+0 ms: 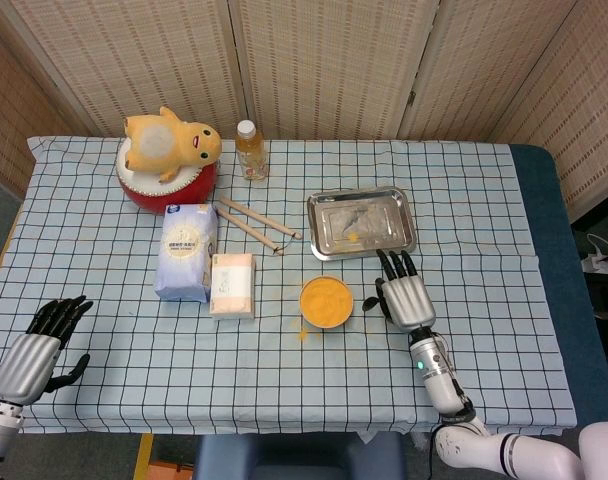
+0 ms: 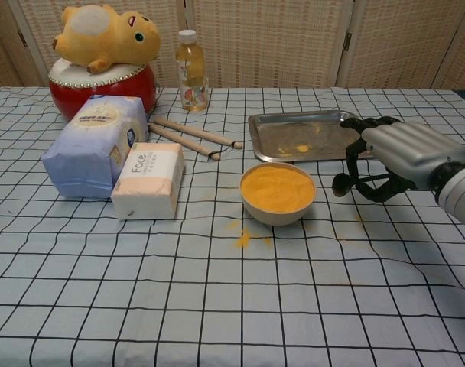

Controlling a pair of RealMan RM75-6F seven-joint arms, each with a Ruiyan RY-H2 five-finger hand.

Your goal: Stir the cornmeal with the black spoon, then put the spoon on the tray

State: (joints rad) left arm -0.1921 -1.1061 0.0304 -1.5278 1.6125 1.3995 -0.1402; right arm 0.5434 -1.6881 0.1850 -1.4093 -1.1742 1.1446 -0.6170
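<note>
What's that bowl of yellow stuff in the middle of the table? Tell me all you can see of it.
The bowl is small, round and pale, filled nearly to the rim with fine orange-yellow cornmeal. It stands upright on the checked tablecloth, just in front of the metal tray. Nothing touches it. A little spilled cornmeal lies in front.

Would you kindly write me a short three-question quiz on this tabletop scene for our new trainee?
1. True or false: the black spoon is lying on the tray.
2. Which robot hand holds the spoon: A) the left robot hand, B) the right robot hand?
3. Fill in the blank: the spilled cornmeal lies on the cloth just in front of the ____.

Key
1. False: the right robot hand holds it above the cloth, just to the right of the bowl.
2. B; the left one rests open near the table's front left corner.
3. bowl
</note>
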